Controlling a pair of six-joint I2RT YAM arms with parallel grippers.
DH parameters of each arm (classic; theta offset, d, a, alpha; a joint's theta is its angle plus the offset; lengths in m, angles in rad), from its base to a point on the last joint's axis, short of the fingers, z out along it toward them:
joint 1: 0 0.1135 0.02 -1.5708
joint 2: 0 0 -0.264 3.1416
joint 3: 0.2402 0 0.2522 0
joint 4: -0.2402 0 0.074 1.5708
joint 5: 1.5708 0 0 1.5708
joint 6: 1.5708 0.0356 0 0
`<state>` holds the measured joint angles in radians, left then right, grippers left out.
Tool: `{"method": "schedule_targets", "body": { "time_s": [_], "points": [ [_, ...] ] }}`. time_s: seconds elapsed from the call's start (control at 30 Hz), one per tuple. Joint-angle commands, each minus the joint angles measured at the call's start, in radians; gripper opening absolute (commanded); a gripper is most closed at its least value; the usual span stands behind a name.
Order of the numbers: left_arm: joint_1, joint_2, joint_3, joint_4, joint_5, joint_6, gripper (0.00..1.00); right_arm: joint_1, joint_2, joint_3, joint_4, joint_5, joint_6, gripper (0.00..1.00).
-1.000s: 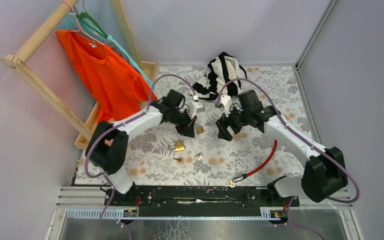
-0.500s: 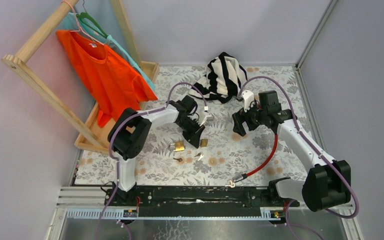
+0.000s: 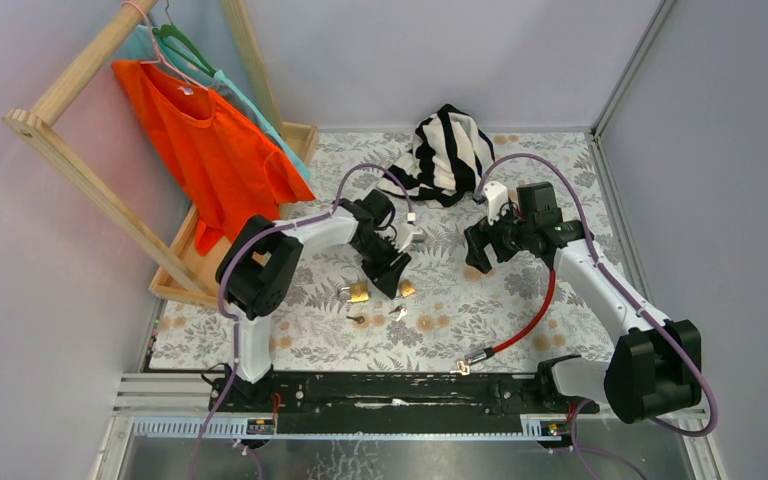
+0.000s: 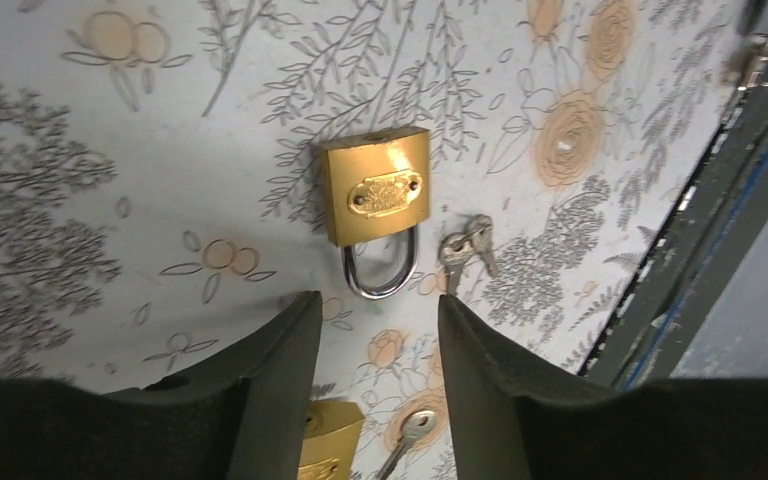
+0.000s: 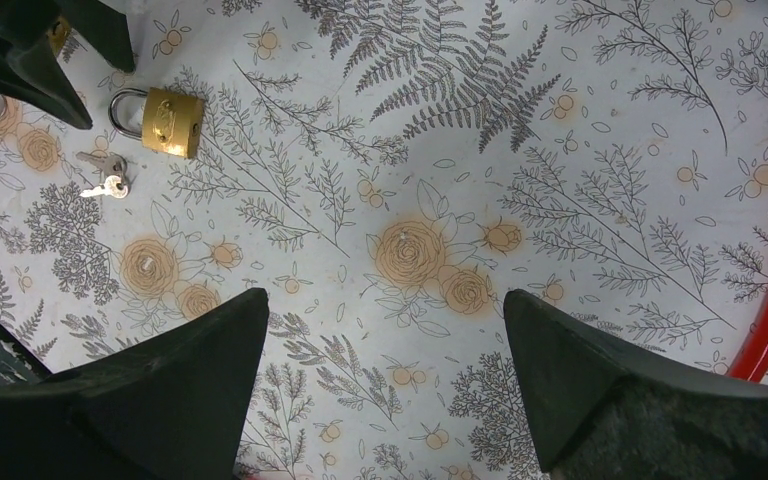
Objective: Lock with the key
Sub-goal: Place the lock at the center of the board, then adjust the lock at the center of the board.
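A brass padlock [image 4: 375, 187] lies flat on the flowered cloth, its steel shackle towards my left gripper [image 4: 380, 305], which hangs just above it, open and holding nothing. A small bunch of keys [image 4: 465, 248] lies beside the shackle. A second brass padlock [image 4: 325, 455] is half hidden behind my left finger, with a single key [image 4: 415, 430] next to it. From above, both padlocks [image 3: 406, 288] [image 3: 358, 292] sit under the left gripper [image 3: 388, 272]. My right gripper [image 5: 385, 300] stands wide open over bare cloth to the right, also seeing the first padlock [image 5: 170, 120] and the keys [image 5: 105, 175].
A red cable lock [image 3: 525, 320] curves under the right arm. A black-and-white striped cloth [image 3: 445, 150] lies at the back. At the left, a wooden clothes rack [image 3: 70, 165] carries an orange shirt [image 3: 200, 140]. The black base rail [image 3: 390, 390] runs along the near edge.
My left gripper came down towards the near side, opened and let go of the brass padlock, which now lies on the cloth. The right arm drew back to the right.
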<state>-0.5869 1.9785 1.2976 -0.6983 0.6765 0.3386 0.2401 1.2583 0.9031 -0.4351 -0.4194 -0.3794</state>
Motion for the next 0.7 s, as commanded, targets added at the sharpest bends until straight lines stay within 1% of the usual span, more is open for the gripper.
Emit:
{"method": "schedule_targets", "body": {
  "time_s": [0.0, 0.2, 0.23, 0.27, 0.33, 0.37, 0.47, 0.57, 0.67],
  "points": [
    [0.013, -0.073, 0.013, 0.008, -0.105, 0.032, 0.56, -0.005, -0.026, -0.003, 0.026, 0.021, -0.010, 0.94],
    [0.012, -0.210, -0.037, 0.092, -0.284, 0.074, 0.76, -0.005, -0.028, 0.006, 0.045, 0.147, -0.011, 0.96],
    [0.012, -0.238, -0.052, 0.114, -0.309, 0.080, 0.80, -0.005, -0.022, 0.013, 0.041, 0.162, -0.009, 0.98],
    [0.012, -0.268, -0.068, 0.141, -0.334, 0.082, 0.84, -0.006, -0.016, 0.021, 0.037, 0.174, -0.008, 0.98],
    [0.011, -0.338, -0.101, 0.195, -0.379, 0.089, 0.96, -0.009, 0.000, 0.033, 0.032, 0.205, 0.002, 0.99],
    [0.012, -0.370, -0.119, 0.227, -0.406, 0.090, 1.00, -0.012, 0.008, 0.037, 0.030, 0.220, 0.006, 0.99],
    [0.011, -0.466, -0.173, 0.334, -0.486, 0.092, 1.00, -0.020, 0.029, 0.052, 0.020, 0.274, 0.014, 1.00],
    [0.013, -0.543, -0.198, 0.395, -0.574, 0.095, 1.00, -0.035, 0.039, 0.068, 0.001, 0.319, 0.011, 0.99],
    [0.018, -0.592, -0.212, 0.452, -0.642, 0.065, 1.00, -0.052, 0.036, 0.089, -0.005, 0.363, 0.019, 0.99]
  ]
}}
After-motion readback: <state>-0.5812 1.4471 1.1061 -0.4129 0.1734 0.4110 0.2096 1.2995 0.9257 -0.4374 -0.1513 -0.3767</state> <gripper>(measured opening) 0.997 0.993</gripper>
